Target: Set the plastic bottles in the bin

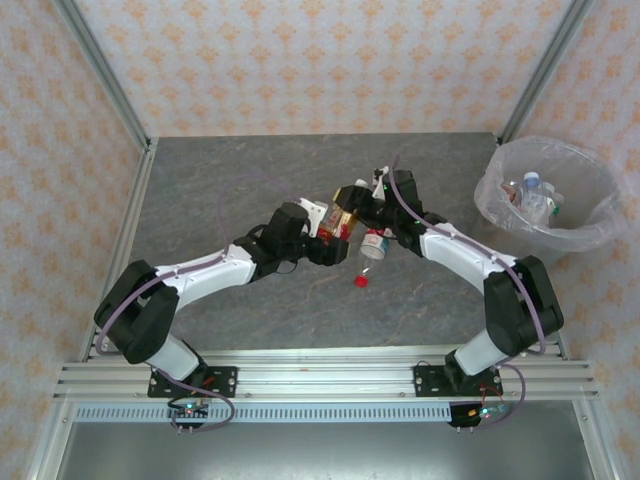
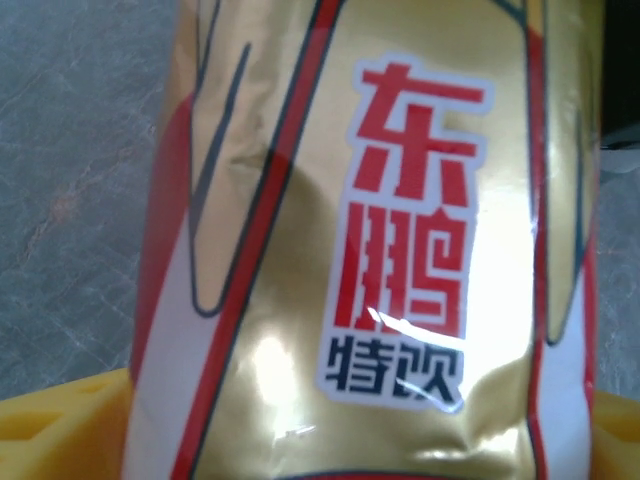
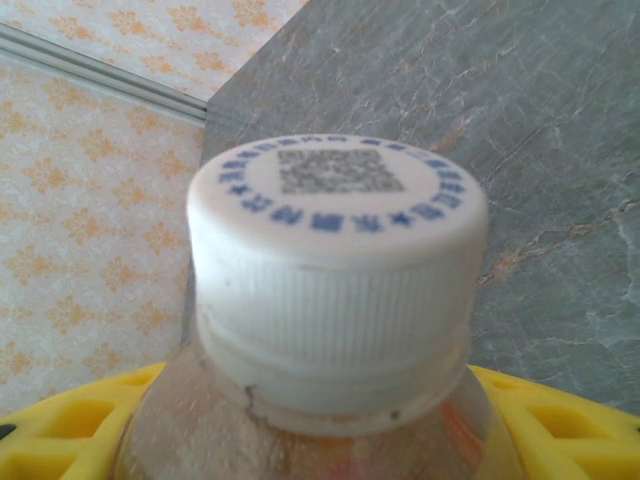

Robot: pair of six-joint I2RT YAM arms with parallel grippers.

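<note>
Clamps a gold-labelled, white-capped bottle (image 3: 335,290) in the right gripper (image 1: 377,230) as the left gripper opens to release it, above the table (image 1: 230,180) centre. Next calls for swinging right over the bin (image 1: 592,232) and releasing.

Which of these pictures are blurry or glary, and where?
Left wrist: the gold-labelled bottle, very near the lens, is soft, with white glare on its foil. Right wrist: the white cap on the same bottle is sharp, its printed code blurred. Top external: evenly lit, sharp.
</note>
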